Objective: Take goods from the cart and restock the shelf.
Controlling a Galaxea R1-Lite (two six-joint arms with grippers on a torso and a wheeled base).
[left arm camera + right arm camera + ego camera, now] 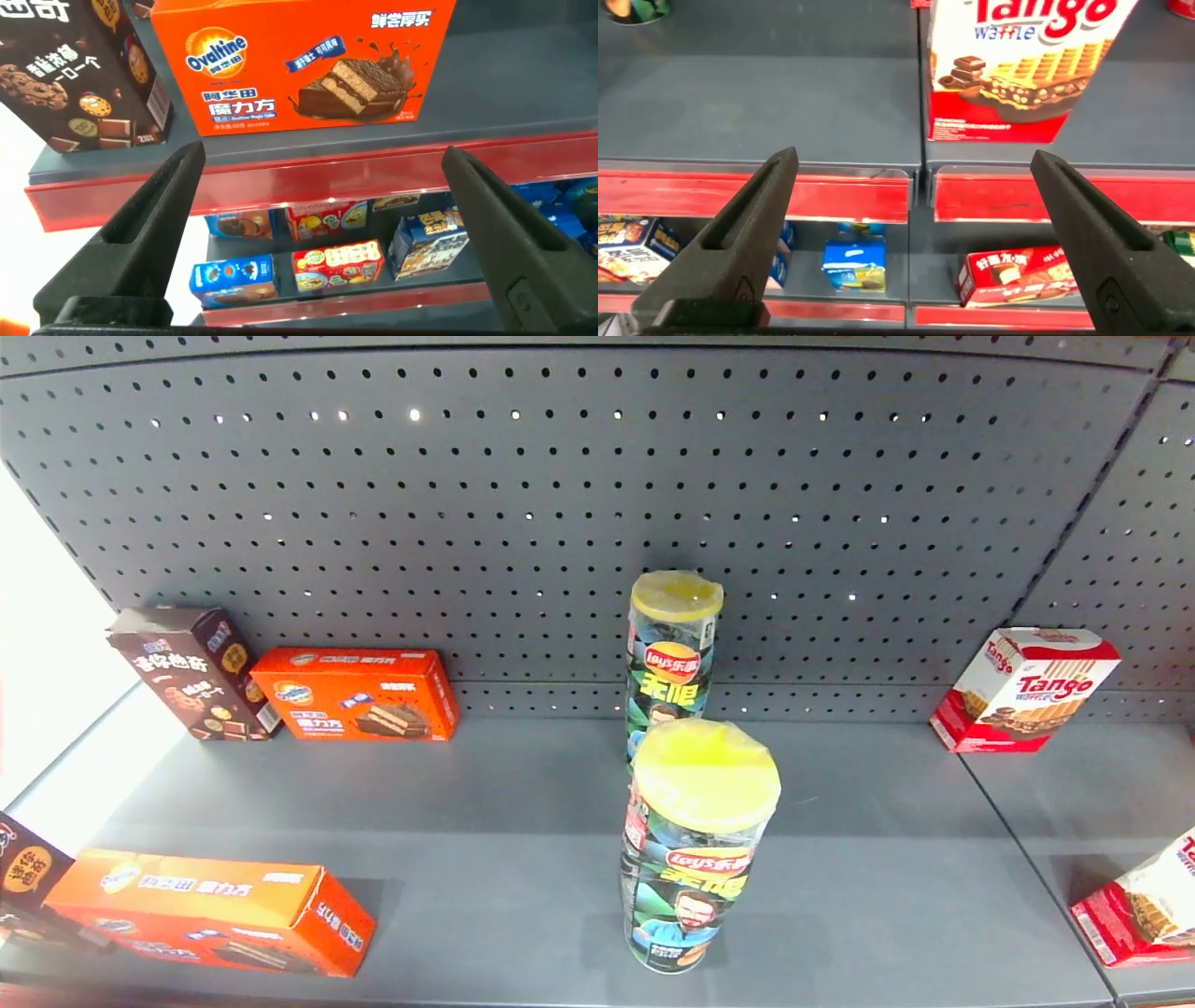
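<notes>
Front waffle box [1148, 901] cropped — rear can [670, 649] part-hidden.

The rear can [670, 658] stands behind the front can [695, 868] on the shelf [887, 868].

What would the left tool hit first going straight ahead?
Likely the shelf's front edge, just under the orange box; the open left tool lines up with that lip rather than the box face, though depth is unclear.
</notes>
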